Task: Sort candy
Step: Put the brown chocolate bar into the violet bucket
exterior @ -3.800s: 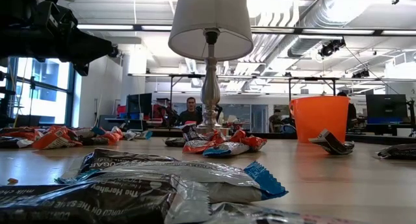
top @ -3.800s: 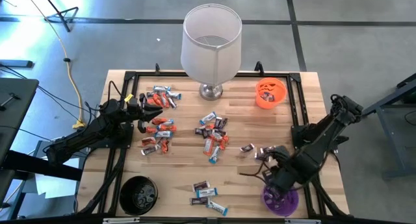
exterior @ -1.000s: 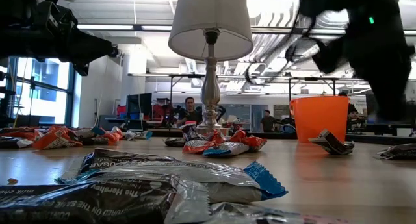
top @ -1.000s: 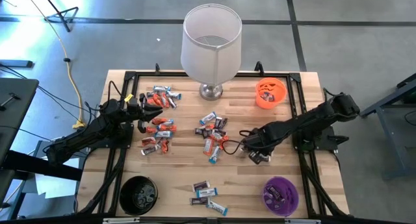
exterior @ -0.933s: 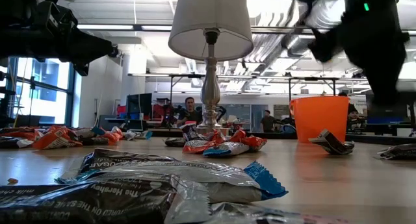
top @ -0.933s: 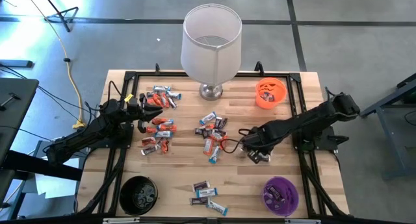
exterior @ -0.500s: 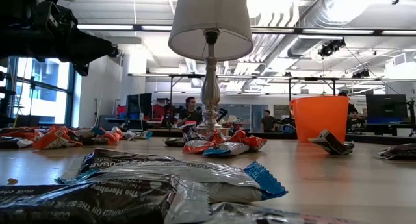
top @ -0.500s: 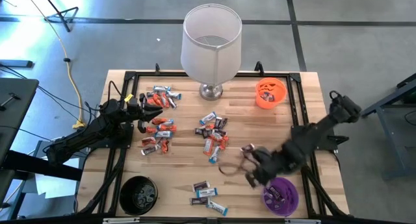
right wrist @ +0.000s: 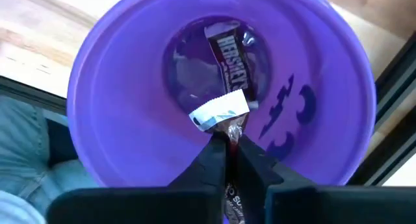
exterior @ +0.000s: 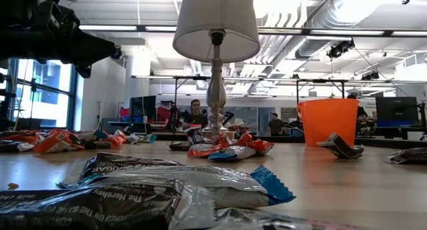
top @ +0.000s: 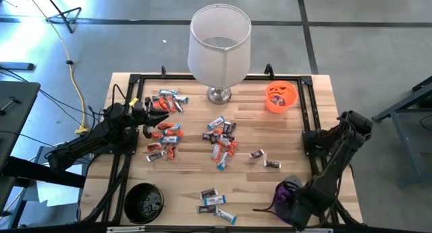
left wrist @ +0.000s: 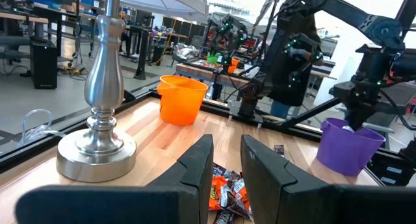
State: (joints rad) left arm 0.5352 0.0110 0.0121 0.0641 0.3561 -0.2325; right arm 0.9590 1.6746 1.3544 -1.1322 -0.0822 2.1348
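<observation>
My right gripper hangs over the purple bowl at the table's near right corner, shut on one dark-wrapped candy bar. Another brown candy bar lies on the bowl's bottom. More candy lies on the wood in loose groups: at the left, in the middle, near the front edge, and two pieces to the right of the middle. My left gripper waits level at the left pile, open, with nothing between its fingers. My right gripper pinches the candy bar between its two fingers, which point straight down. The bar runs along the fingers, and its silvery crimped end sticks out below the fingertips. It hangs above the bowl's bottom, clear of the bar lying there.
A lamp with a white shade stands at the table's far middle, and an orange bowl at the far right. A black bowl sits at the near left. A black frame rail runs along the table's sides.
My right gripper has left the loose candy right of the table's middle and swung toward the near right corner, rolling its wrist as it went. It now hangs over the purple bowl with the candy bar still between its fingers.
</observation>
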